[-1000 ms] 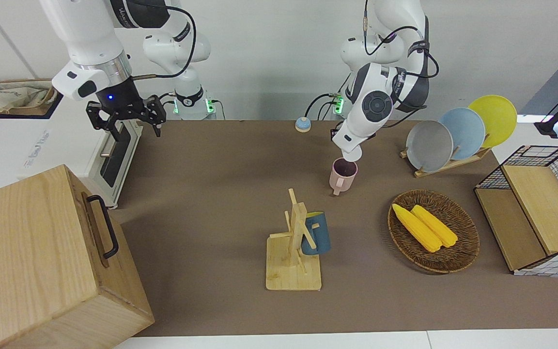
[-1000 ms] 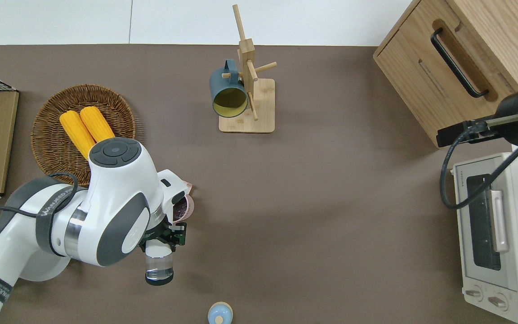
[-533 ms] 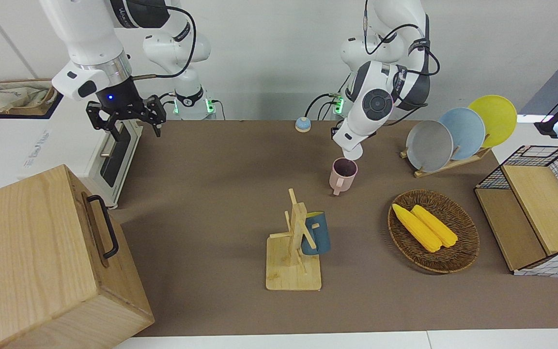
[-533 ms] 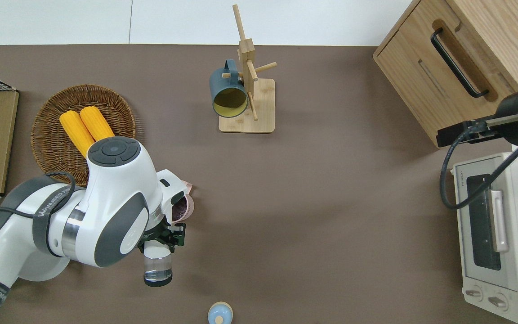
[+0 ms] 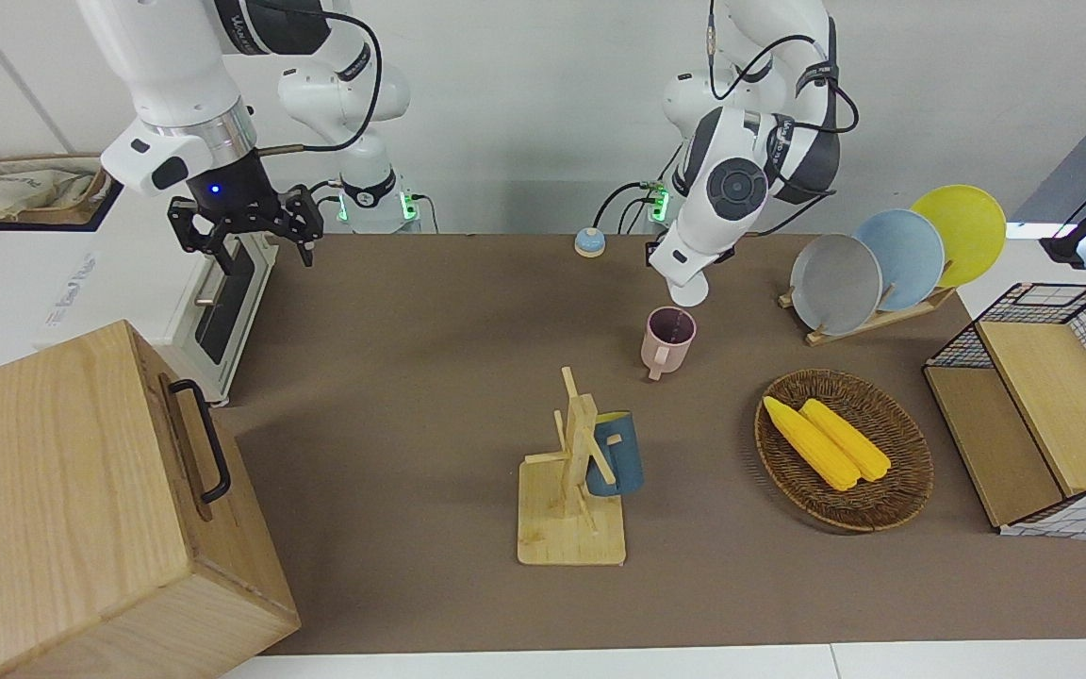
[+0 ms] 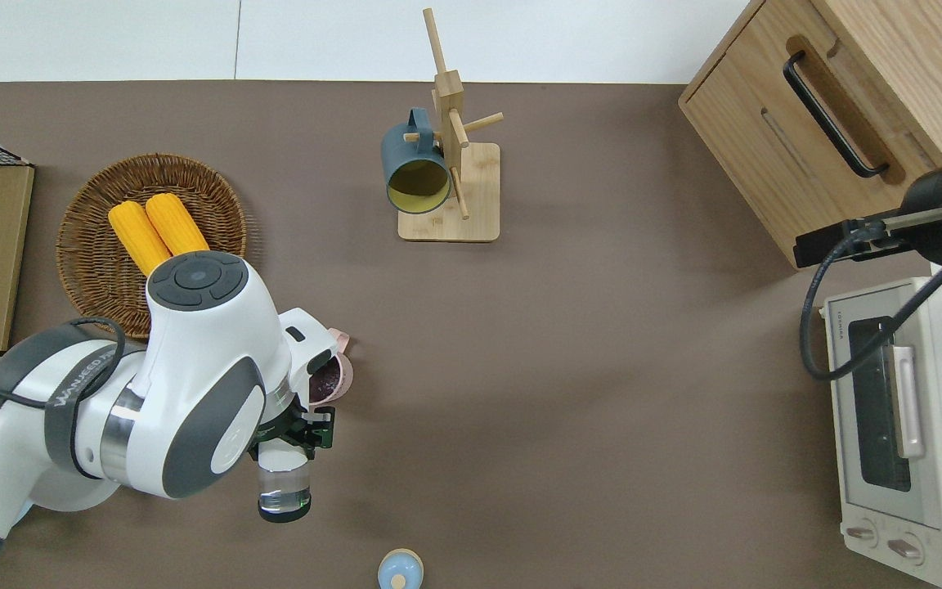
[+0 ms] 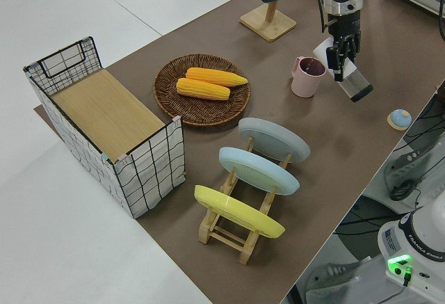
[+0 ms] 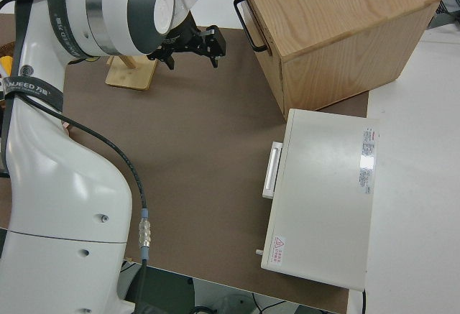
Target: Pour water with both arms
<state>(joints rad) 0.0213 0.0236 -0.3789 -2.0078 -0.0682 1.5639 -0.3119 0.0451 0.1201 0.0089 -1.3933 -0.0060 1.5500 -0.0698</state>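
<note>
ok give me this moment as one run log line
left gripper: shut on white-topped clear container, tilted beside pink mug | mug: upright on table | right arm: parked, gripper open

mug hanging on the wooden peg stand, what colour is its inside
Yellow inside the dark blue mug; the overhead view shows it best.

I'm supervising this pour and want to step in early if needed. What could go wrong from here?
The left gripper holds the white-topped clear container tilted beside the pink mug, its mouth seemingly short of the rim, so water may land on the table. Lowering could also knock the mug over. The right arm is parked, so nothing steadies the mug.
</note>
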